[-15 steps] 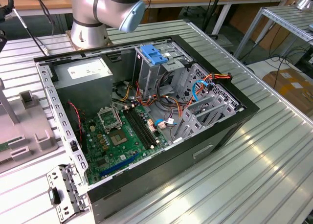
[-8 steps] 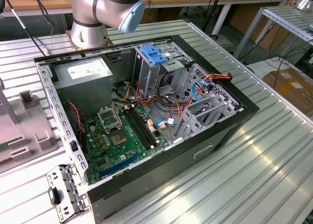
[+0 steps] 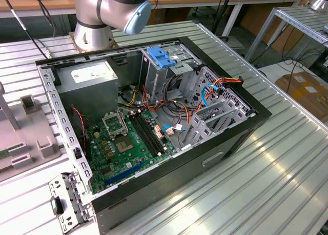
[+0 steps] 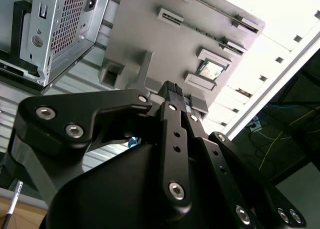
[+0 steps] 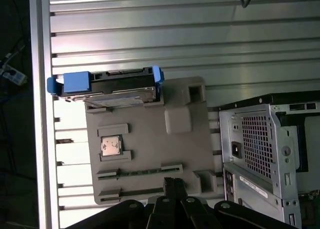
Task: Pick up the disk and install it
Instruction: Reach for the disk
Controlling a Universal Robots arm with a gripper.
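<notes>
Black end effector (image 5: 174, 182) links hung over one edge of a grey fixture plate (image 5: 150, 139), the fingertips pressed together with nothing pinched between them. A small square processor chip (image 5: 111, 145) sat in a recess of the plate, between the end effector and the disk (image 5: 107, 86). The disk rested along the plate's opposite edge, well apart from the end effector, with blue rails at both ends. One rail reached close to the edge of the ridged aluminium desk (image 5: 150, 39). Just beside the plate stood the open computer case (image 3: 225, 142). In the exterior view it showed a green motherboard (image 3: 123, 142), a grey power-supply box (image 3: 89, 86) and a metal drive cage with a blue plastic top (image 3: 161, 58). The arm's base (image 3: 95, 32) stood on the desk beyond the case, and the plate lay toward the exterior view's left.
</notes>
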